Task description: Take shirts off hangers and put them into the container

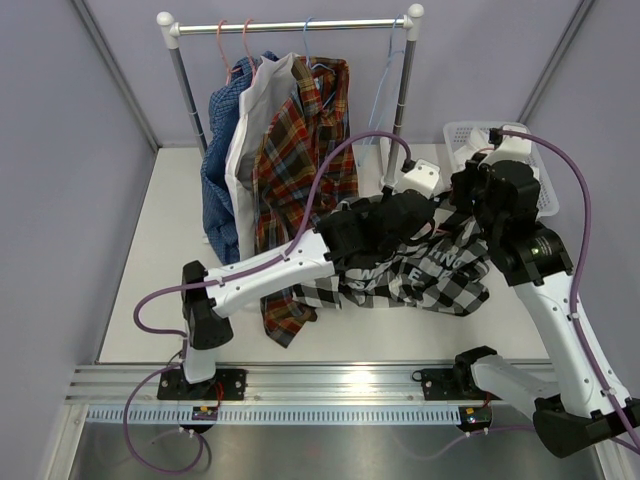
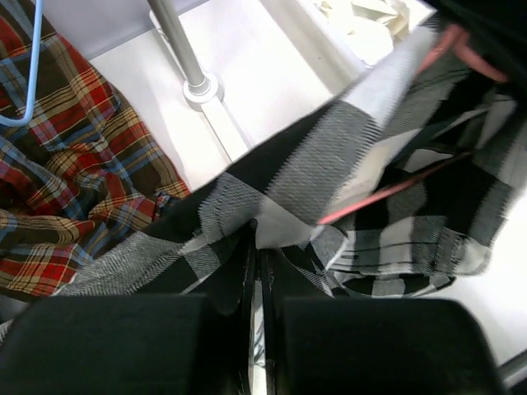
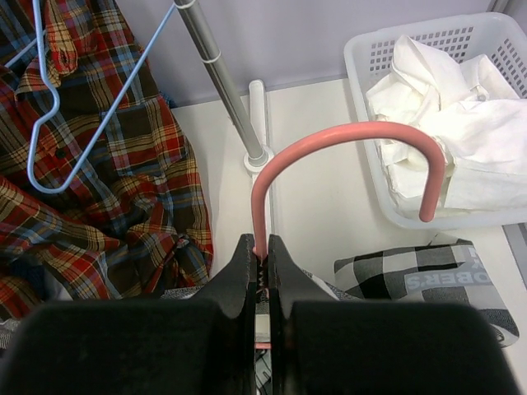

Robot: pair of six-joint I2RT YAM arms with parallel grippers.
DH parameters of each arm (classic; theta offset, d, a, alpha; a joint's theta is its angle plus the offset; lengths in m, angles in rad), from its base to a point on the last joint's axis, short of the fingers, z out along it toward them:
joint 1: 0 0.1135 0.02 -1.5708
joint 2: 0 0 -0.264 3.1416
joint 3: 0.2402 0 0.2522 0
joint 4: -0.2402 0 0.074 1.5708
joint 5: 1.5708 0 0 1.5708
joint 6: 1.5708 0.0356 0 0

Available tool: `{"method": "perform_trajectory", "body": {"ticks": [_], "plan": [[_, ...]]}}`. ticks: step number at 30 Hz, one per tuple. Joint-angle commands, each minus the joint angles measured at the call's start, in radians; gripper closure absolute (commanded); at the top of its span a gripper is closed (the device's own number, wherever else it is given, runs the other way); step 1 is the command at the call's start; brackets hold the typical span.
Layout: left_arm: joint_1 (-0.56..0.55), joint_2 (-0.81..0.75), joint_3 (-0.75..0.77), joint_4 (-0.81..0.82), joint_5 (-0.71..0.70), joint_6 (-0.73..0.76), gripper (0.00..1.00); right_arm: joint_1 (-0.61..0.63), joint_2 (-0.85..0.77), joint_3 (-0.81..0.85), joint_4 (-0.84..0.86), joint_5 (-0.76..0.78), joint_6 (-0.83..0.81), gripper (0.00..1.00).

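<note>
The black-and-white checked shirt (image 1: 425,280) hangs between my two arms, low over the table, still on a pink hanger (image 3: 346,136). My left gripper (image 2: 257,240) is shut on a fold of its fabric (image 2: 329,164); in the top view it (image 1: 425,222) sits at the shirt's upper edge. My right gripper (image 3: 262,245) is shut on the pink hanger's stem just below the hook, to the right of the left one (image 1: 462,205). The white container (image 3: 362,58) at the right holds a crumpled white shirt (image 3: 445,123).
On the rail (image 1: 290,25) hang a blue checked shirt (image 1: 220,150), a white shirt (image 1: 255,120) and a red-orange plaid shirt (image 1: 300,140) whose tail reaches the table. An empty light blue hanger (image 3: 49,123) hangs beside the rack's right post (image 3: 222,82).
</note>
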Motion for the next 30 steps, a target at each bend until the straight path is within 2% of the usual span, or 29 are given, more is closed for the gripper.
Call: {"method": "perform_trajectory", "body": {"ticks": [1, 6, 13, 22, 25, 30], "plan": [[0.021, -0.07, -0.037, 0.047, -0.086, 0.021, 1.0, 0.012, -0.036, 0.037, -0.003, 0.024, -0.01, 1.0], [0.046, -0.175, -0.138, 0.046, -0.148, 0.069, 1.0, 0.012, -0.088, 0.021, -0.044, 0.033, -0.027, 1.0], [0.135, -0.282, -0.29, 0.046, -0.145, 0.037, 1.0, 0.012, -0.123, 0.035, -0.099, 0.053, -0.021, 1.0], [0.219, -0.345, -0.341, 0.047, -0.139, 0.063, 1.0, 0.012, -0.178, 0.038, -0.115, -0.03, -0.033, 1.0], [0.247, -0.364, -0.364, 0.049, -0.111, 0.066, 1.0, 0.012, -0.201, 0.038, -0.121, -0.022, -0.021, 1.0], [0.268, -0.367, -0.399, 0.05, 0.024, 0.058, 1.0, 0.012, -0.237, 0.04, -0.096, -0.05, -0.005, 1.0]]}}
